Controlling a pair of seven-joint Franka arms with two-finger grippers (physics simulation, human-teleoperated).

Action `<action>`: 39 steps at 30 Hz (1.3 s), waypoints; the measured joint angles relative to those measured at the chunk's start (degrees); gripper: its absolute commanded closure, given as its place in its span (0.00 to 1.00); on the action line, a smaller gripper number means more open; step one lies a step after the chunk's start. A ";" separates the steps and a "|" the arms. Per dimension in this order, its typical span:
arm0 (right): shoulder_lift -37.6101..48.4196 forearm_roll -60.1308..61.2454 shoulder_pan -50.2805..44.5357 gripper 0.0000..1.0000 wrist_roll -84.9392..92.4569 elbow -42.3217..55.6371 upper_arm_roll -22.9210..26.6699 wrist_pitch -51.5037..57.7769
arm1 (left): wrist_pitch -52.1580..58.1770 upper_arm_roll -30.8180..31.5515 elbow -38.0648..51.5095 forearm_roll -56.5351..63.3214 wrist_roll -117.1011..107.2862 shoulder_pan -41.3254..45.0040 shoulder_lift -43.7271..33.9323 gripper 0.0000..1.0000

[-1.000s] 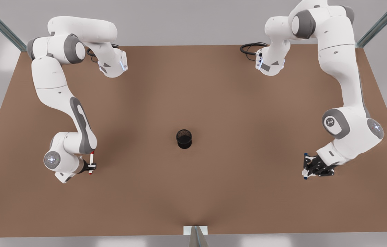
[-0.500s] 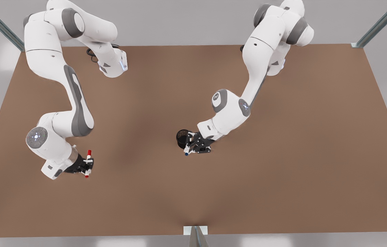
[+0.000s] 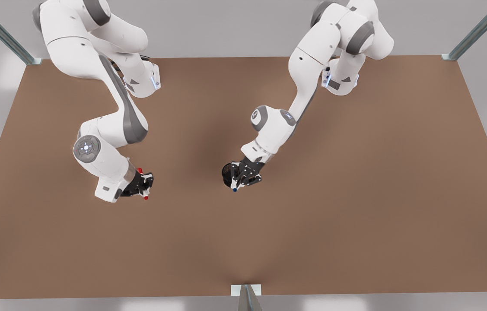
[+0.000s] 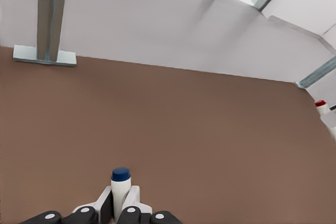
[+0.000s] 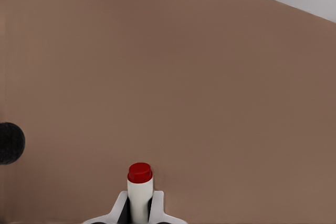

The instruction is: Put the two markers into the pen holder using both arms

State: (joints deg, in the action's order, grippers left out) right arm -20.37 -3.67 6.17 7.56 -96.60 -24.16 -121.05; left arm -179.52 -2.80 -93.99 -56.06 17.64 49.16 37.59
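Observation:
The black pen holder (image 3: pixel 227 172) stands mid-table, partly covered by my left gripper (image 3: pixel 239 179), which is shut on the blue-capped marker (image 3: pixel 234 188). The left wrist view shows that marker (image 4: pixel 121 183) upright between the left gripper's (image 4: pixel 121 205) white fingertips. At the front view's left, well apart from the holder, my right gripper (image 3: pixel 144 186) is shut on the red-capped marker (image 3: pixel 140 171). In the right wrist view the red marker (image 5: pixel 139 184) stands in the right gripper (image 5: pixel 139 209), and the pen holder (image 5: pixel 9 142) sits at the picture's edge.
The brown table (image 3: pixel 355 194) runs wide around the holder. Both arm bases (image 3: pixel 141 82) are mounted at the far edge. A metal post foot (image 3: pixel 246 290) sits at the near edge, and frame posts (image 3: pixel 476 32) rise at the far corners.
My right gripper carried the red marker toward the table's middle, closer to the holder. My left gripper, with the blue marker, shifted slightly further over the holder.

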 measured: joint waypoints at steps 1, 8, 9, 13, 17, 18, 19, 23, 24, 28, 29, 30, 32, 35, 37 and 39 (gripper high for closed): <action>-0.29 -0.02 -0.52 0.72 -0.27 0.03 -0.53 -0.47 | -0.92 0.00 0.07 0.07 -0.11 0.03 0.53 0.79; -0.51 -0.35 -4.15 0.72 -3.83 0.06 -3.24 -2.59 | -5.06 0.00 0.28 -0.44 -0.73 1.57 1.69 0.79; -0.51 -0.51 -4.27 0.72 -4.39 0.09 -3.29 -2.75 | -5.36 0.00 0.31 -0.75 -0.82 1.92 1.71 0.79; -0.60 -0.85 -4.74 0.72 -6.39 0.38 -3.36 -3.24 | -6.75 0.00 0.35 -1.76 -1.12 3.08 2.46 0.79; -0.61 -0.96 -5.24 0.72 -8.04 0.53 -3.37 -3.50 | -9.27 -0.08 0.34 -1.66 -1.30 4.61 4.30 0.79; -0.61 -0.97 -5.36 0.72 -8.42 0.56 -3.38 -3.55 | -9.88 -0.11 0.34 -1.61 -1.27 4.96 4.48 0.79; -0.60 -0.98 -5.43 0.72 -8.77 0.60 -3.37 -3.60 | -10.42 -0.13 0.35 -1.57 -1.22 5.31 4.57 0.79; -0.62 -1.73 -6.80 0.72 -10.15 1.04 -3.39 -3.94 | -12.49 -0.15 0.03 -1.46 -1.05 6.74 4.66 0.00; -0.62 -2.16 -7.87 0.72 -10.67 1.17 -3.36 -3.99 | -12.91 -0.16 -0.04 -1.45 -0.93 6.80 4.66 0.00; -0.62 -4.19 -13.25 0.72 -13.87 2.55 -3.34 -3.88 | -14.73 -0.14 -1.44 -1.63 -0.46 8.11 3.93 0.00; -0.64 -4.89 -14.99 0.72 -15.06 3.32 -3.33 -3.63 | -15.02 -0.17 -3.14 -1.72 -0.30 8.02 2.64 0.00; -0.71 -5.44 -16.60 0.72 -16.31 4.07 -3.34 -3.28 | -14.99 -0.20 -5.17 -1.76 -0.03 6.92 0.91 0.00; -0.94 -6.17 -17.86 0.72 -18.64 4.84 -3.30 -2.73 | -12.88 -0.16 -10.16 -1.83 1.10 0.95 -5.02 0.00; -1.16 -6.72 -19.50 0.72 -22.02 4.97 -3.28 -2.22 | -3.59 -0.30 -14.03 -1.78 4.65 -14.13 -13.54 0.00; -1.69 -6.91 -21.73 0.72 -24.41 4.86 -3.35 -2.11 | 6.32 -4.19 -11.90 1.75 6.90 -21.39 -15.07 0.00; -2.12 -7.02 -24.10 0.72 -26.88 4.94 -3.33 -2.10 | 21.00 -11.25 -4.58 10.67 7.58 -24.04 -15.43 0.00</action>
State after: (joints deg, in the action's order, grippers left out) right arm -22.49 -10.69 -17.92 -19.32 -91.66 -27.49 -123.14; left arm -158.52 -14.05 -98.57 -45.39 25.22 25.12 22.16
